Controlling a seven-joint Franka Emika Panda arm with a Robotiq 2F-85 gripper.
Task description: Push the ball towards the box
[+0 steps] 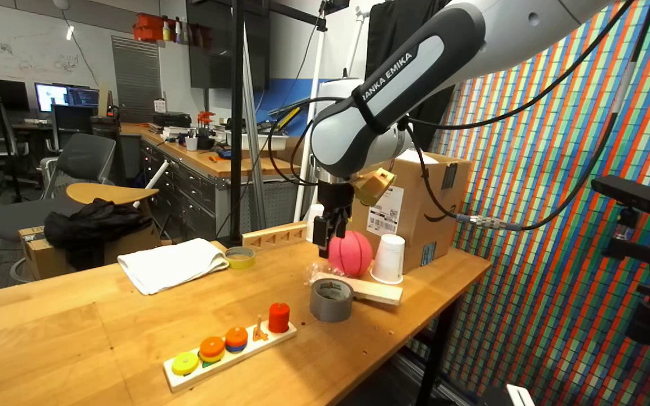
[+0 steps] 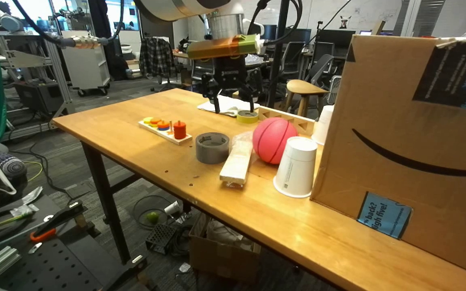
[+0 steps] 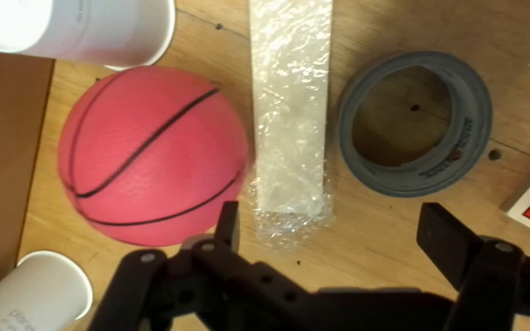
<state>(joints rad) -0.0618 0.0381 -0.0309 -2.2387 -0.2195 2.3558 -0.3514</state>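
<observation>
A grey tape roll (image 1: 330, 306) sits beside a plastic-wrapped plank (image 3: 290, 110) — and a white cloth (image 1: 172, 265) beside yellow tape (image 1: 241, 263).

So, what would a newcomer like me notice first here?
Probably the bright pink ball, sitting on the table near the big cardboard box. Next might come the open black claw hanging above the table, then the colourful patterned wall behind the cardboard box in an exterior view.

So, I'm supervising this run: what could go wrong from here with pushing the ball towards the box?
Being round, the ball might veer and tip the upturned white cup standing beside it, near the box. Also, the open pincer, if lowered on the ball's side away from the box, could snag the plastic-wrapped block lying there.
</observation>
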